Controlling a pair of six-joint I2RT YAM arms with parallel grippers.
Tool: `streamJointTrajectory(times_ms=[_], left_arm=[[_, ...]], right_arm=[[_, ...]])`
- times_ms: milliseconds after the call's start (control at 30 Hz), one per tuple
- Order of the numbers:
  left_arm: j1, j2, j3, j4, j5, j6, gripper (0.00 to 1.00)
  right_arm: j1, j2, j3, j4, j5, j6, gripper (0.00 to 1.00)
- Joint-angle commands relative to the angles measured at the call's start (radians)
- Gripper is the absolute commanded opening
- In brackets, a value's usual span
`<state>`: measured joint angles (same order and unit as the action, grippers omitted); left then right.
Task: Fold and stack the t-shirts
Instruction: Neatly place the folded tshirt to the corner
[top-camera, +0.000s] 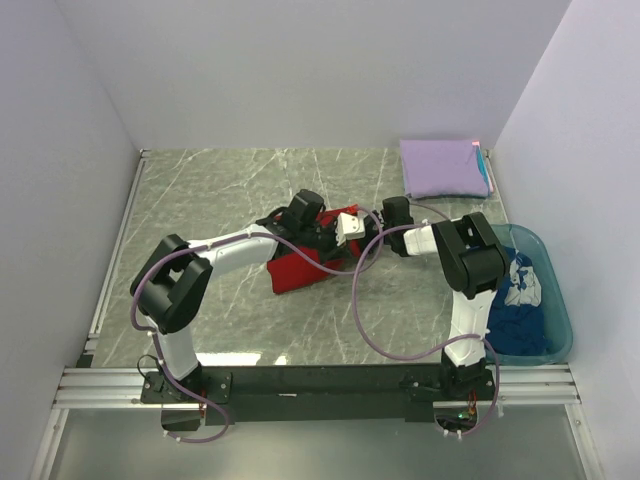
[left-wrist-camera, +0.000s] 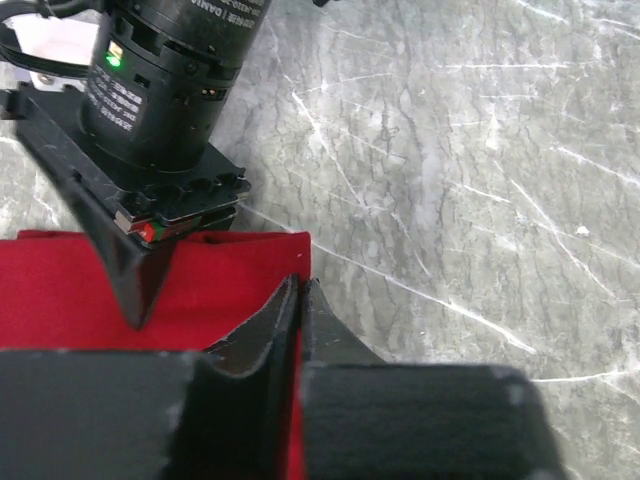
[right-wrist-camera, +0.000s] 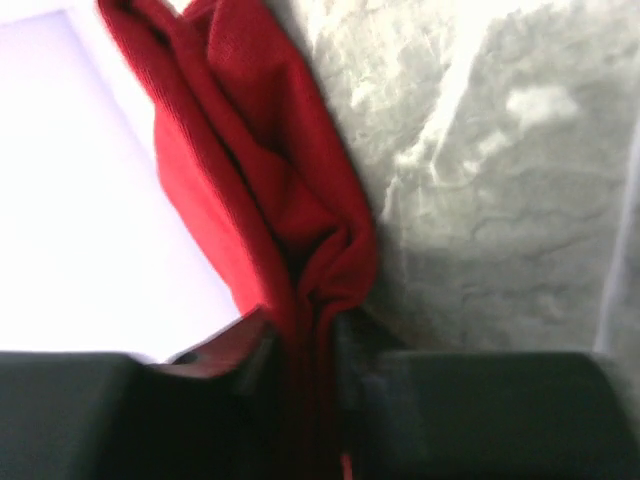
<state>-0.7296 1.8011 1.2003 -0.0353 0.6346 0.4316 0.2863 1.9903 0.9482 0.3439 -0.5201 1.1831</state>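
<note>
The red t-shirt lies partly folded in the middle of the table, its upper edge lifted between both grippers. My left gripper is shut on a thin edge of the red cloth. My right gripper faces it closely, and a bunched fold of red cloth is pinched between its jaws. A folded lavender t-shirt rests at the back right corner. The dark blue t-shirt with white print is crumpled inside the tub.
The translucent teal tub stands at the right edge next to the right arm. White walls enclose the marbled table on three sides. In the left wrist view the right arm's black wrist looms just above the cloth.
</note>
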Motion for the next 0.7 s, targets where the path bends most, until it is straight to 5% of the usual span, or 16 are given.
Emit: streamJointTrajectory(times_ms=[0, 33, 133, 267, 433, 567, 667], left_arm=[[-0.004, -0.014, 0.024, 0.000, 0.047, -0.002, 0.09], [-0.002, -0.020, 0.022, -0.006, 0.045, -0.004, 0.23], [0.021, -0.067, -0.004, -0.012, 0.039, -0.040, 0.43], [0.110, -0.132, -0.016, -0.066, 0.045, -0.126, 0.50], [0.200, -0.190, -0.024, -0.202, 0.024, -0.162, 0.62], [0.262, -0.227, -0.041, -0.245, -0.007, -0.172, 0.94], [0.277, -0.235, -0.038, -0.287, -0.053, -0.180, 0.99]], right_arm=[[0.004, 0.021, 0.030, -0.009, 0.075, -0.042, 0.22], [0.004, 0.013, 0.043, -0.019, 0.075, -0.063, 0.16], [-0.002, -0.011, 0.136, -0.144, 0.083, -0.219, 0.00], [-0.006, -0.012, 0.351, -0.374, 0.140, -0.596, 0.00], [-0.041, 0.054, 0.645, -0.589, 0.198, -0.880, 0.00], [-0.075, 0.110, 0.796, -0.671, 0.241, -1.094, 0.00], [-0.091, 0.159, 0.905, -0.698, 0.288, -1.207, 0.00]])
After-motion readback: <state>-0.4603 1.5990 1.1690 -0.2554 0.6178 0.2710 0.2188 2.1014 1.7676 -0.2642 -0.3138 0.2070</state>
